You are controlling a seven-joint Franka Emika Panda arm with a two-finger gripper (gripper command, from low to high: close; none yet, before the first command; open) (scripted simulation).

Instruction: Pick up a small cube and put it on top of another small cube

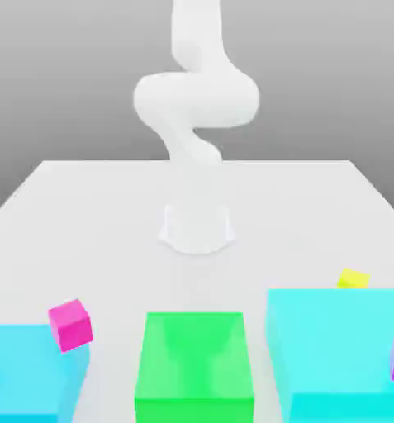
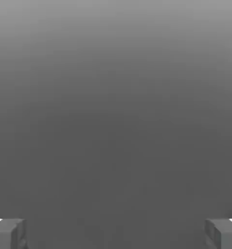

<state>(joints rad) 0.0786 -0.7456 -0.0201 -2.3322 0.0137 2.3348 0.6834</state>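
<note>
Wht table (image 1: 117, 231) w/ cyan + green blocks (image 1: 196, 355), gry bkgd.

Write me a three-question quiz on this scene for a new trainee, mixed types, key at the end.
1. Multiple choice: Which block stands between the two bluish ones? A) magenta B) green C) purple
2. True or false: The tool is gripping a cube.
3. Fill in: In the exterior view, the small cube just behind the large cyan block is ____.

Key: 1. B, the green block; 2. false, it stands open and empty; 3. yellow.
</note>
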